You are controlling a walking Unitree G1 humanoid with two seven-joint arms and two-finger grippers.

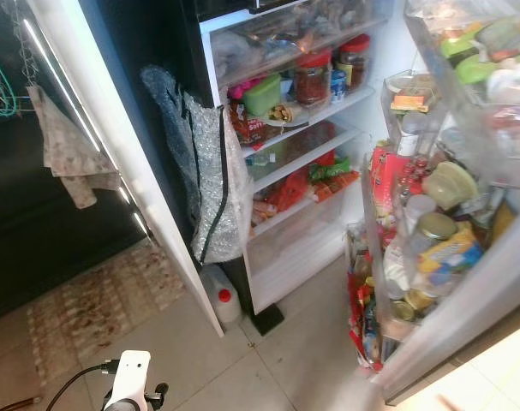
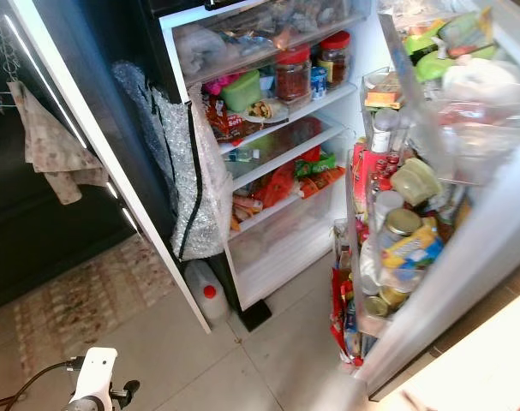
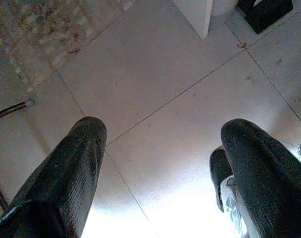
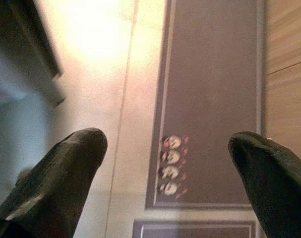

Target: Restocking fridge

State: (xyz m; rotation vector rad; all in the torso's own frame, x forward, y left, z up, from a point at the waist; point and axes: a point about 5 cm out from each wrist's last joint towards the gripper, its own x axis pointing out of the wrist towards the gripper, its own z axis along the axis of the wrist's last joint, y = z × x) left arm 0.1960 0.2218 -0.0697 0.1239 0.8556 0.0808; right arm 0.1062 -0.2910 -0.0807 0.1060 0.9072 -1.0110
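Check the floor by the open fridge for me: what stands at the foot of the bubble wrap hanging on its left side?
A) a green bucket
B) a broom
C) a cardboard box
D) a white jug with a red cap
D: a white jug with a red cap stands on the tiles below the hanging bubble wrap, left of the fridge shelves.

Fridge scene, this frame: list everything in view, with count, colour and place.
Open white fridge: one, shelves crowded with food.
Red-lidded glass jars: two, upper shelf.
Green plastic tub: one, left of the jars.
Fridge door: one, white, swung open at right, racks packed with jars and packets.
Bubble-wrap bag: one, clear, hanging beside the shelves.
Red-capped white plastic jug: one, on the floor.
Patterned rug: one, beige, left floor.
Cloth: one, pale, hanging left.
Left hand: open, over tiles.
Right hand: open, over floor.
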